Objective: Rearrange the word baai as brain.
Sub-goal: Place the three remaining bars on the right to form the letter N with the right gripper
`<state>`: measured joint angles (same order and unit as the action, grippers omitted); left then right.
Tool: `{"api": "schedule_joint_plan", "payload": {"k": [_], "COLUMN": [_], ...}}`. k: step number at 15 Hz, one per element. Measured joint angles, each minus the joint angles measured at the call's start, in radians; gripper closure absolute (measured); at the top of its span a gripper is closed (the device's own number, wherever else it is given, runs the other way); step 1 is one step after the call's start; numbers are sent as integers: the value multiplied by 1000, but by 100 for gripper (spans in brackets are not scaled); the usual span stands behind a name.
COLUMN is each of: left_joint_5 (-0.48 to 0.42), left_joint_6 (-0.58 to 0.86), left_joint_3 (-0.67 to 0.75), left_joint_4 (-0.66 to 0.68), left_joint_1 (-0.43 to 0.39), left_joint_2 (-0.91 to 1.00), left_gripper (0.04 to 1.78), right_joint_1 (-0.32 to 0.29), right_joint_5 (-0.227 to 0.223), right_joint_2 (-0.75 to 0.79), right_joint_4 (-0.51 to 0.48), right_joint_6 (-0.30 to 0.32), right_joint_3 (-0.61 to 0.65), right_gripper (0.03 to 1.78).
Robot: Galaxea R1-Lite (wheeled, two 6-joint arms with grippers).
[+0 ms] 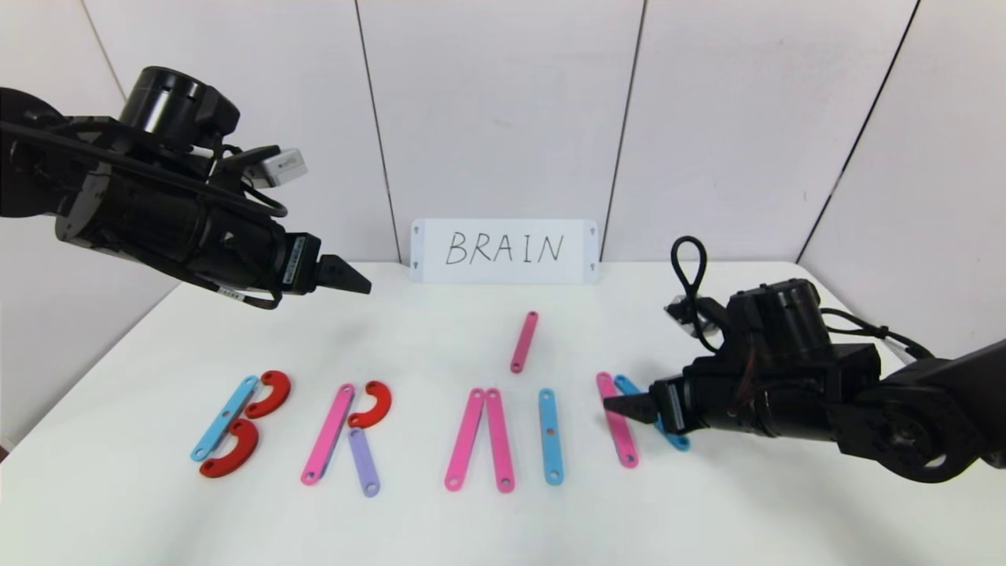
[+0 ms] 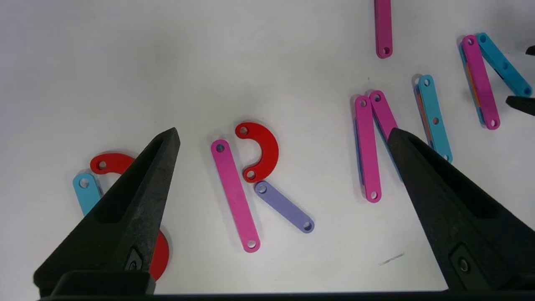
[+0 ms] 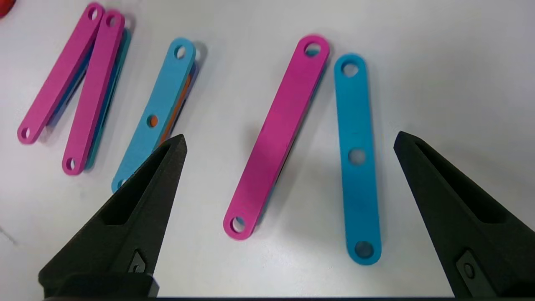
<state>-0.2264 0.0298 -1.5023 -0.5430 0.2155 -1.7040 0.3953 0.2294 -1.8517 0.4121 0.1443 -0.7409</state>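
The row of flat-piece letters on the white table point(image 1: 707, 511) reads B point(image 1: 236, 420), R point(image 1: 346, 432), A point(image 1: 481, 450) and I point(image 1: 550, 435). Right of it lie a pink strip point(image 1: 616, 420) and a blue strip point(image 1: 629, 385). A loose pink strip point(image 1: 524, 340) lies behind the A. My right gripper point(image 1: 621, 407) hovers low and open; in the right wrist view the right gripper point(image 3: 291, 137) has the pink strip point(image 3: 276, 138) and blue strip point(image 3: 357, 159) between its fingers, untouched. My left gripper point(image 1: 357, 279) hangs open and empty, high above the R point(image 2: 250, 184).
A white card point(image 1: 504, 250) handwritten BRAIN stands at the back against the wall. Wall panels close the table's far side and both flanks. Bare tabletop runs along the front edge below the letters.
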Motion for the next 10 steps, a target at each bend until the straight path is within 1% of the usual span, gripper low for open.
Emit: {"api": "schedule_joint_plan", "payload": {"k": [2, 4, 7, 8, 10], "left_joint_5": [2, 2, 2, 2, 2], "left_joint_6": [0, 0, 0, 0, 0], "left_joint_3": [0, 0, 1, 1, 0], "left_joint_4": [0, 0, 0, 0, 0], "left_joint_1": [2, 2, 2, 2, 2], "left_joint_2": [0, 0, 0, 0, 0], "left_gripper": [8, 8, 8, 8, 8], "right_joint_1": [33, 82, 139, 151, 167], "right_joint_5": [-85, -164, -288, -321, -366], "right_joint_2": [-6, -31, -121, -156, -226], "right_joint_4": [-5, -13, -15, -16, -17], "right_joint_6": [1, 11, 21, 22, 23], "right_joint_3": [-63, -150, -295, -340, -425], "right_gripper": [7, 7, 7, 7, 7]}}
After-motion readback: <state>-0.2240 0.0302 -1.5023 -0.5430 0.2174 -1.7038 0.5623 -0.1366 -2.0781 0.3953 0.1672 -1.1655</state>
